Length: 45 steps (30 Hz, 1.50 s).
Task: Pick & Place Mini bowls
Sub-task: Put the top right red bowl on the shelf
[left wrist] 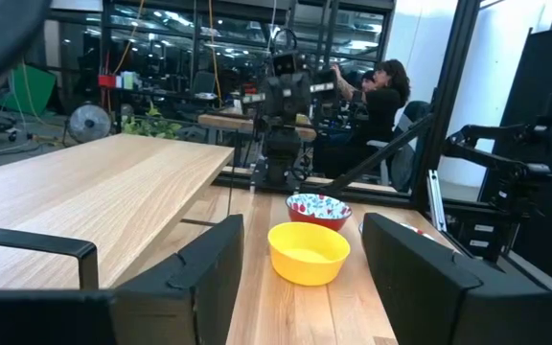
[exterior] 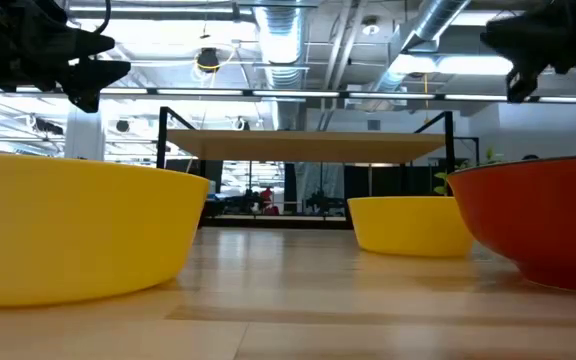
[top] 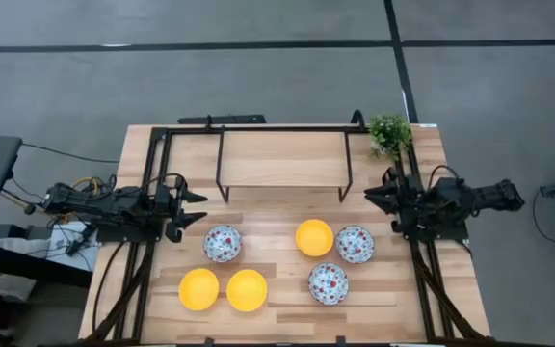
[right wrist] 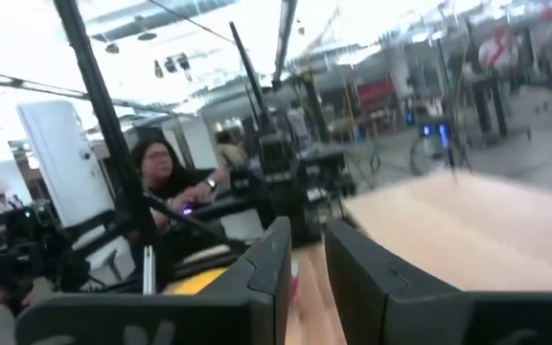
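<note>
Mini bowls (top: 314, 237), six in all, are sitting loose on the tabletop (top: 277, 164) between both arms. Left gripper (top: 197, 209) is hovering with fingers spread, holding nothing; right gripper (top: 372, 198) is moving with fingers nearly closed, likewise holding nothing.

Robotics laboratory in an open industrial hall. A pale wooden-slat table (top: 287, 299) stands on grey concrete crossed by dark lines. Exposed silver ventilation ducts (exterior: 283, 40) and strip lighting run overhead. At the table's far end, at twelve o'clock in the left wrist view, the robot's own dark right arm (left wrist: 281, 115) stands beside a seated person (left wrist: 381, 101).
</note>
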Motion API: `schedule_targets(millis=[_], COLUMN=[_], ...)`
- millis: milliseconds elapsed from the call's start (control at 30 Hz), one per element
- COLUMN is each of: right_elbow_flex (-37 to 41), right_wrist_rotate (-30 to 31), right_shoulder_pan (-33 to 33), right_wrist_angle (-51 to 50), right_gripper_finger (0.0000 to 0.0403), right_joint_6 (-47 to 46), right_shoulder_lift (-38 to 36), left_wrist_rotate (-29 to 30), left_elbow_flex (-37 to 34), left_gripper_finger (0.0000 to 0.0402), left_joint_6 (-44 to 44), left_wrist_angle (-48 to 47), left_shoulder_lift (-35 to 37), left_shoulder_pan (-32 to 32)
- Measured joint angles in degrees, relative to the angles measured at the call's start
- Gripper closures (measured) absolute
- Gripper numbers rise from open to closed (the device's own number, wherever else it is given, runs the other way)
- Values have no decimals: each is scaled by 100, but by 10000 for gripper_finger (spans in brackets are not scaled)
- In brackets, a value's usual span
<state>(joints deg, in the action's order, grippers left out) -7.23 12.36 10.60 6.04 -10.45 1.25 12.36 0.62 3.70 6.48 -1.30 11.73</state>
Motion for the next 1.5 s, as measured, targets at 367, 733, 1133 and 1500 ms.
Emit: schedule_targets(millis=[367, 733, 1133, 1500], right_elbow_flex=[-2383, -4086, -4187, -4014], right_wrist_rotate=[-61, -1451, -1691, -1703], right_shoulder_pan=[66, 66, 62, 62], right_wrist_angle=[-2959, -6565, -7071, -7204], right_gripper_finger=[344, 344, 309, 199], right_joint_6=[79, -1911, -4014, -4664], right_shoulder_lift=[1879, 4115, 4497, 4867], left_wrist_rotate=[2, -2, -4, -4], left_elbow_flex=[-1, 0, 0, 0], left_gripper_finger=[188, 188, 188, 188], left_joint_6=[0, 0, -29, -44], left_wrist_angle=[0, 0, 0, -1], left_shoulder_lift=[1, 1, 0, 1], left_shoulder_pan=[2, 2, 1, 2])
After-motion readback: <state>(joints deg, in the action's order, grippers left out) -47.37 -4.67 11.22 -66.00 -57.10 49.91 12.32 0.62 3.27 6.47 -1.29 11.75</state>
